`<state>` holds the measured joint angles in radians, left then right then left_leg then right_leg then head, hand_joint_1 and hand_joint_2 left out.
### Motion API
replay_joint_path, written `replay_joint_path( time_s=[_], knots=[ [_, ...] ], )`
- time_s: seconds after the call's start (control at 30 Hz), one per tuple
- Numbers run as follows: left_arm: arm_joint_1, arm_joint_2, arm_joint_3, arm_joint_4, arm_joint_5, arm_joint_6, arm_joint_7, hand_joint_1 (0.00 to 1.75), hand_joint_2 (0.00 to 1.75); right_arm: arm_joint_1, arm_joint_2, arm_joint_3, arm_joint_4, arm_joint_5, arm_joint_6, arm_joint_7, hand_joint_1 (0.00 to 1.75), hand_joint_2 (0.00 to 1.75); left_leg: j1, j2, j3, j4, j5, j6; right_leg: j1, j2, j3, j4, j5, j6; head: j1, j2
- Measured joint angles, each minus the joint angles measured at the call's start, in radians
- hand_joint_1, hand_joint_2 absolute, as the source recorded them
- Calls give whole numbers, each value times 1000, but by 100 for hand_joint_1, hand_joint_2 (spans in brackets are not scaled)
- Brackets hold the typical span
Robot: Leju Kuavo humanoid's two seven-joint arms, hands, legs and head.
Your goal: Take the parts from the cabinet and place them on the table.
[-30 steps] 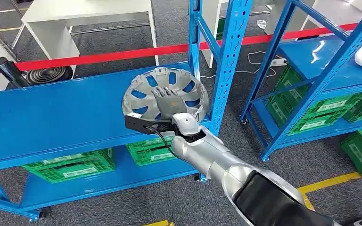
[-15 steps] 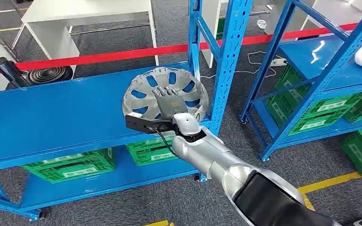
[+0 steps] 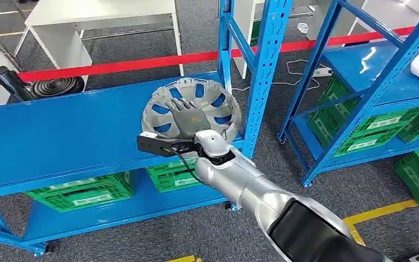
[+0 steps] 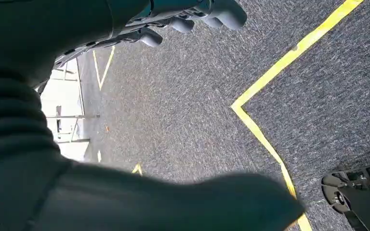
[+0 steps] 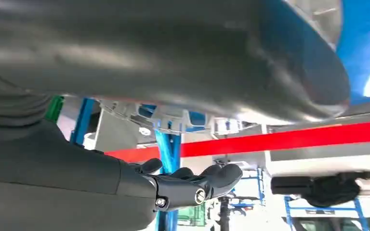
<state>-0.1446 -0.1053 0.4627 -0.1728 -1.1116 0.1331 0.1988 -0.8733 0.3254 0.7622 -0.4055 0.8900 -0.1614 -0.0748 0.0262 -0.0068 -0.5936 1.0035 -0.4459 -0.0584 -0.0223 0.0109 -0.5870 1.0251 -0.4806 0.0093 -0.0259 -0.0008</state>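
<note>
- Now, at the far left, the left robot hand (image 4: 192,19) hangs over grey carpet, fingers loosely curled, grasping nothing.
- Centre frame, the grey hubcap (image 3: 192,108) lies on the blue shelf (image 3: 60,136), just beside the blue upright post (image 3: 262,71).
- Spread flat, the right robot hand (image 3: 185,115) hovers above the hubcap, not gripping.
- Open shelf room lies leftward; the post crowds the right.

The right hand (image 3: 184,117) hovers above the hubcap (image 3: 192,109), apparently not touching it.
</note>
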Motion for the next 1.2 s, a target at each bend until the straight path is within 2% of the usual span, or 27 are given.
replay_joint_path(
  time_s=[0.2, 0.33, 0.37, 0.4, 0.43, 0.47, 0.5, 0.57, 0.6, 0.63, 0.67, 0.7, 0.77, 0.8, 0.83, 0.87, 0.9, 0.93, 0.97, 1.1, 1.2],
  knots=[
    [-2, 0, 2, 0, -1, 0, 4, 0, 0, 13, 24, 3, -34, -7, 26, -15, 0, 0, -2, 0, -1, 6, -5, 8, -5, 0, 2, 0, -2, 4, 0, 0],
    [-2, 0, 6, -2, -2, 3, -1, 0, 0, 31, 35, 10, -53, -19, 33, -10, 0, 0, -6, 0, -5, 14, -12, 19, -9, -1, 4, -3, -3, 15, 0, 0],
    [-2, 0, 6, -2, -5, 3, -1, 0, 0, 34, 37, 10, -57, -19, 32, -10, 0, 0, -7, 0, -7, 11, -15, 23, -10, 0, 8, -4, 1, 20, 0, 0],
    [-3, -1, 6, -1, -5, 3, 0, 0, 0, 36, 37, 11, -58, -19, 31, -10, 0, 0, -8, 1, -10, 6, -16, 32, -7, -1, 7, 10, 13, 30, 0, 0],
    [-4, -2, 7, -2, -7, 3, 2, 0, 0, 37, 37, 11, -59, -19, 31, -10, 0, 0, -4, -1, 9, 2, -16, 40, -8, -2, 9, 14, 14, 33, 0, 0],
    [-4, -5, 7, -2, -7, 3, 2, 0, 0, 38, 37, 11, -60, -19, 31, -11, 0, 0, -1, 2, 17, -5, -16, 44, -11, -5, 4, 30, -1, 33, 2, 0],
    [-6, -5, 7, -2, -7, 3, 4, 0, 0, 36, 39, 11, -62, -19, 30, -13, 0, 0, 0, 2, 20, -5, -15, 48, -9, -7, -13, 65, -26, 34, 4, 0],
    [-10, -8, 7, -2, -8, 2, 5, 0, 0, 41, 39, 13, -62, -19, 29, -12, 0, 0, -2, 2, 20, -4, -18, 52, -6, -6, -98, 216, -102, 32, 4, 0],
    [-10, -9, 7, -2, -9, 2, 4, 0, 0, 48, 39, 14, -62, -19, 28, -11, 0, 0, -3, 2, 20, -3, -20, 52, -5, -6, -138, 280, -123, 35, 4, 0],
    [-9, -10, 7, -2, -10, -1, 3, 0, 0, 53, 37, 17, -62, -19, 27, -12, 0, 0, -3, 2, 21, -2, -22, 49, -5, -6, -160, 305, -124, 35, 4, 0],
    [-8, -10, 7, -2, -10, -3, 1, 0, 0, 57, 38, 21, -62, -19, 27, -12, 0, 0, -2, 2, 23, 0, -25, 46, -5, -6, -159, 285, -102, 32, 4, 0],
    [-8, -11, 7, -2, -10, -3, 1, 0, 0, 58, 38, 24, -62, -19, 27, -12, 0, 0, 0, 1, 26, 3, -30, 41, -5, -7, -137, 227, -63, 29, 4, 0],
    [-10, -13, 7, -3, -11, -3, -2, 0, 0, 57, 38, 26, -62, -18, 25, -12, 0, 0, 5, 0, 36, 13, -45, 30, -7, -8, -55, 40, 44, 28, 4, 0],
    [-10, -13, 7, -3, -11, -3, -2, 0, 0, 58, 38, 26, -62, -18, 24, -13, 0, 0, 2, 1, 37, 16, -48, 21, 1, -8, -59, 30, 11, 20, 3, 0],
    [-11, -14, 7, -3, -12, -3, -1, 0, 0, 58, 38, 27, -62, -18, 23, -14, 0, 0, 3, 0, 34, 18, -50, 14, 5, -10, -63, 33, -25, 6, 5, 0],
    [-11, -14, 8, -3, -12, -3, 0, 0, 0, 60, 39, 28, -62, -18, 23, -13, 0, 0, 0, 1, 33, 17, -53, 4, 5, -10, -55, 32, 12, -2, 4, 0],
    [-10, -15, 8, -3, -12, -3, 0, 0, 0, 63, 39, 28, -62, -18, 23, -12, 0, 0, 1, 2, 42, 22, -48, -6, 4, -8, -53, 28, 15, -11, 4, 0],
    [-8, -13, 8, -3, -11, -3, 0, 0, 0, 66, 39, 28, -62, -18, 21, -13, 0, 0, 1, 1, 43, 20, -55, 10, 0, -8, -47, 27, 23, -5, 4, 0],
    [-10, -13, 9, -3, -10, -3, 0, 0, 0, 65, 40, 29, -62, -16, 20, -12, 0, 0, 1, 1, 47, 16, -51, 22, 0, -6, -46, 27, 22, -5, 3, 0],
    [-13, -13, 15, -3, -10, -3, -2, 0, 0, 66, 40, 31, -62, -11, 19, -11, 0, 0, 0, 2, 60, -6, -51, 21, 1, -2, -46, 27, 15, -16, 4, 0],
    [-13, -13, 16, -3, -10, -3, -2, 0, 0, 66, 40, 37, -62, -8, 19, -8, 0, 0, 0, 2, 65, -16, -53, 15, 3, -2, -46, 27, 12, -20, 4, 0]
  ],
)
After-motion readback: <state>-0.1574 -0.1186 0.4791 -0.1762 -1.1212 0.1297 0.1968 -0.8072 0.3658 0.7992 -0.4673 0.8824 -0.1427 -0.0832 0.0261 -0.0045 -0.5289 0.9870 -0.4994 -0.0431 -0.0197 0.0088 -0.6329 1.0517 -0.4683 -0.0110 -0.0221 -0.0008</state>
